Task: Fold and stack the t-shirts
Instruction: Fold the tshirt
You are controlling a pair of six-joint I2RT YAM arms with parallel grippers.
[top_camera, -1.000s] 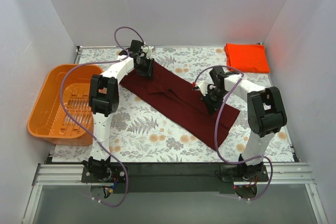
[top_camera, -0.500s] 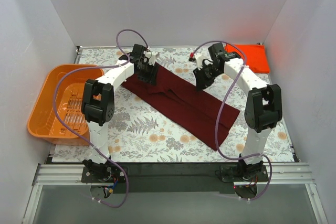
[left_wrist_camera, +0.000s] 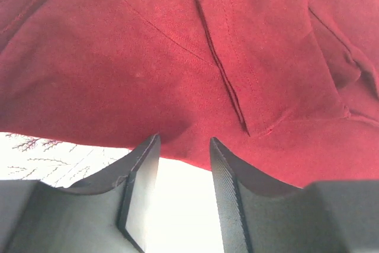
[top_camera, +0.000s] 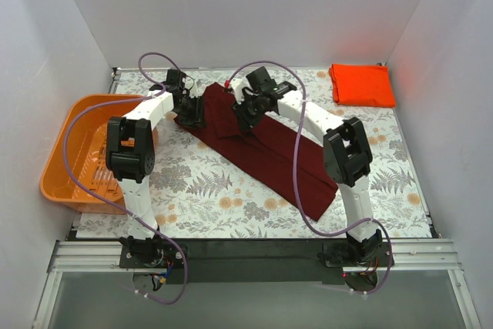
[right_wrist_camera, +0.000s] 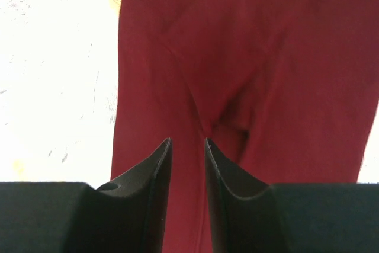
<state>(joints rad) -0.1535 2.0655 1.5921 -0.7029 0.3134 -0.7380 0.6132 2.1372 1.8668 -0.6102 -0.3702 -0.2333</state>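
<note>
Maroon t-shirt [top_camera: 262, 152] lies diagonally mid-table, soft, light, floppy; my left claw [left_wrist_camera: 183, 140] and right claw [right_wrist_camera: 188, 141] stand slightly apart over its far end; I'd pinch hem corners; orange-red t-shirt [top_camera: 362, 85] sits folded far right.

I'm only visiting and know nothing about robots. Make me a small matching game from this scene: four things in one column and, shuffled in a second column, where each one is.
Things:
1. maroon t-shirt
2. orange-red t-shirt
3. orange basket
4. left gripper

Places:
a. folded, in the far right corner of the table
b. at the far left edge of the maroon t-shirt
c. at the table's left edge
d. spread slantwise across the middle

Pairs: 1-d, 2-a, 3-c, 4-b.
</note>
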